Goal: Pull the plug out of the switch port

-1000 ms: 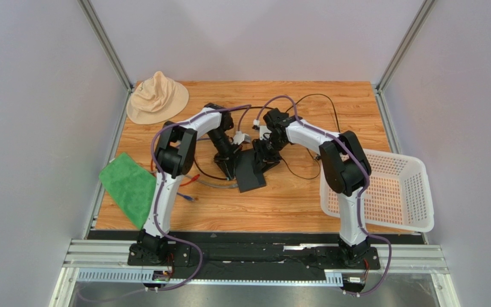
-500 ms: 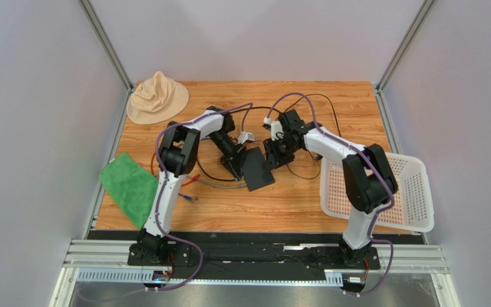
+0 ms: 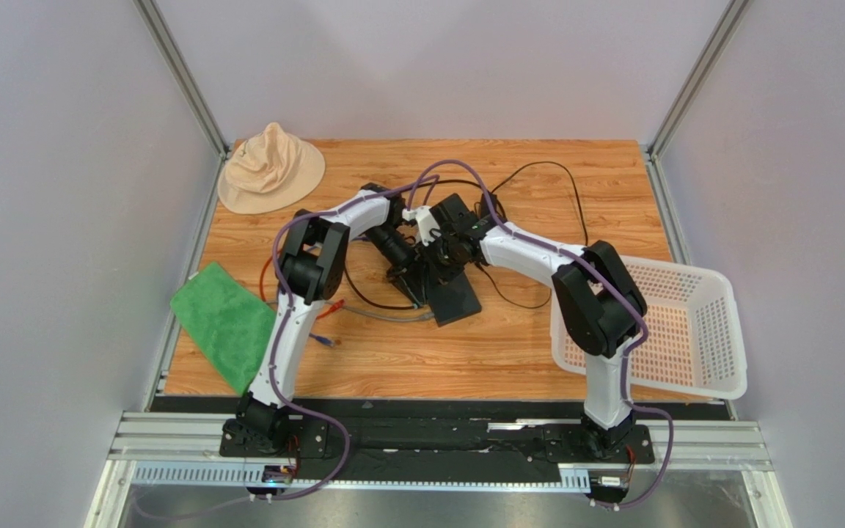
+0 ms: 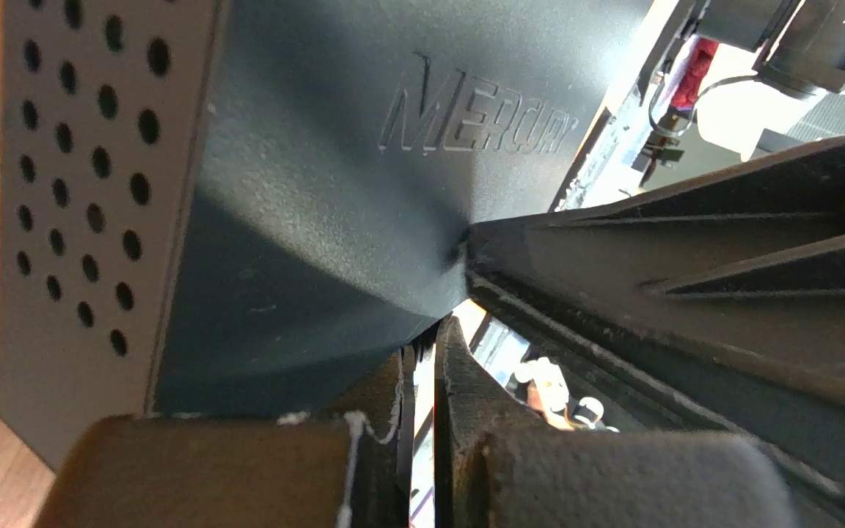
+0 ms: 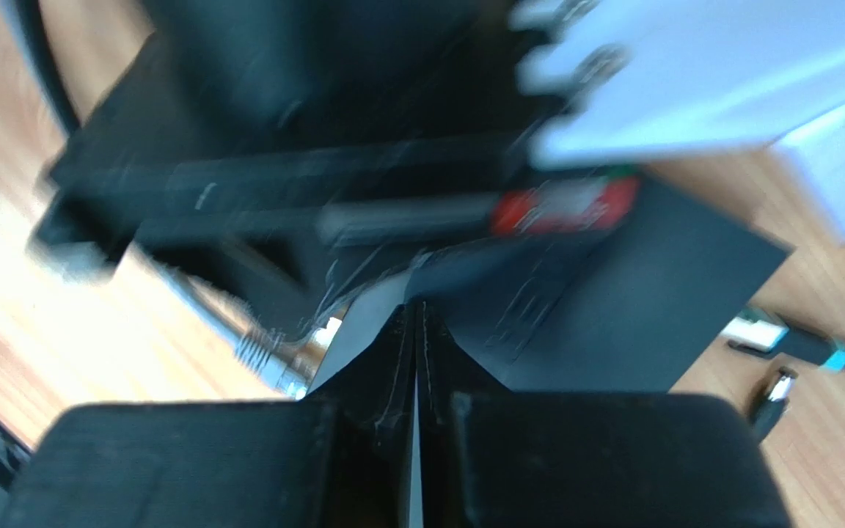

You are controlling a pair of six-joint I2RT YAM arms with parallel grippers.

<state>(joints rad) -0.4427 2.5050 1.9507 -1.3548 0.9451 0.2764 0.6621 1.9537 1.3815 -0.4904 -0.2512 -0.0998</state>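
The switch (image 3: 460, 300) is a flat matte-black box lying mid-table; in the left wrist view the switch (image 4: 317, 198) fills the frame, with a logo and a perforated side. My left gripper (image 3: 417, 286) is at its left edge and stands shut (image 4: 436, 330), tips against the switch's top face, nothing between the fingers. My right gripper (image 3: 438, 267) is over the switch's far end, shut (image 5: 414, 314) and empty, right beside the left one. The grey cable's plug shows at the switch's left edge. The blurred ribbed piece (image 5: 270, 354) at the switch's edge is that plug.
A beige hat (image 3: 270, 167) lies at the back left and a green cloth (image 3: 221, 319) at the left edge. A white basket (image 3: 669, 330) stands on the right. Loose cable ends (image 3: 333, 314) lie left of the switch, a black cable (image 3: 554, 176) loops behind it.
My right arm swung right and back left over the switch's far end, and its gripper closed. The switch slid a little to the right. The left gripper stayed shut.
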